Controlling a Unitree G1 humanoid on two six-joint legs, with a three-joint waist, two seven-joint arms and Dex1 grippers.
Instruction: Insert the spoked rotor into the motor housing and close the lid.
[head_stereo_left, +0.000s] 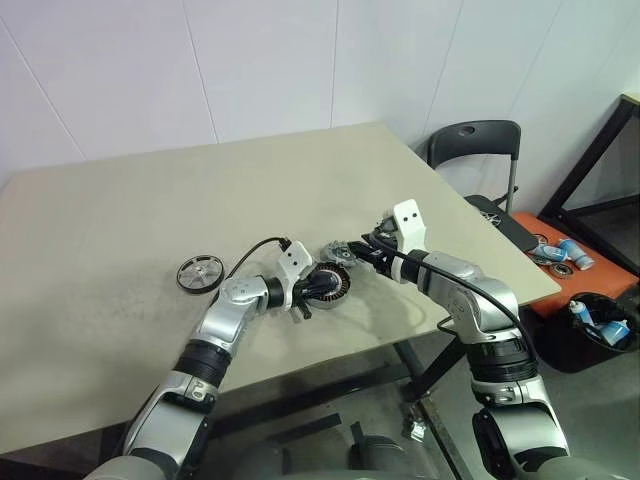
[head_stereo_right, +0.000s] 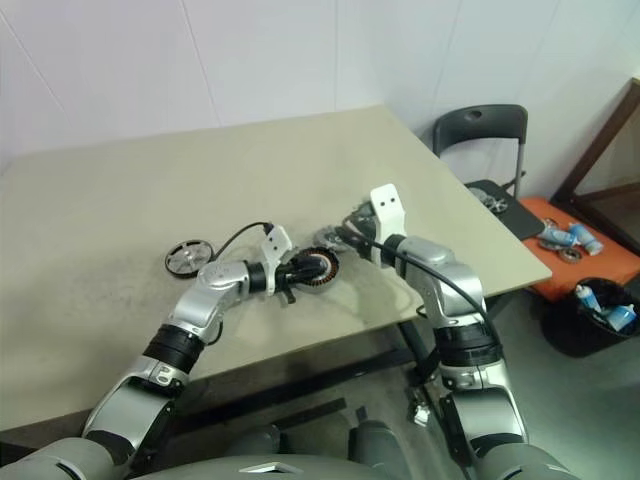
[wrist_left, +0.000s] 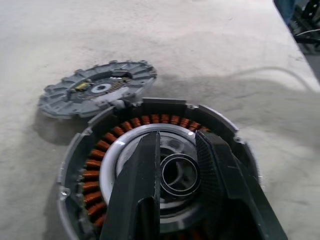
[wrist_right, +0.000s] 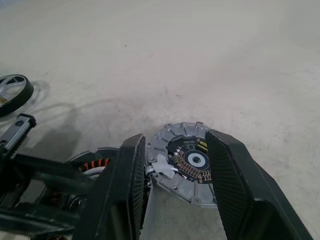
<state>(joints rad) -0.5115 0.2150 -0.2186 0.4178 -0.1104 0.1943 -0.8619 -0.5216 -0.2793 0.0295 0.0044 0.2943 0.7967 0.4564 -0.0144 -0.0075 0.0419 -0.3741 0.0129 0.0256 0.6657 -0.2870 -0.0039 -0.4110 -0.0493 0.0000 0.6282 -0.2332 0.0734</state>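
Black fingers of the left tool were opening inside the inner ring of the motor housing, letting it go near the table's front edge. Its copper windings lay exposed and the hinged grey lid lay flat beside it. The right tool hung open with its fingers either side of that lid, not gripping. The spoked rotor sat well apart to the left, so insertion and closing both looked still undone.
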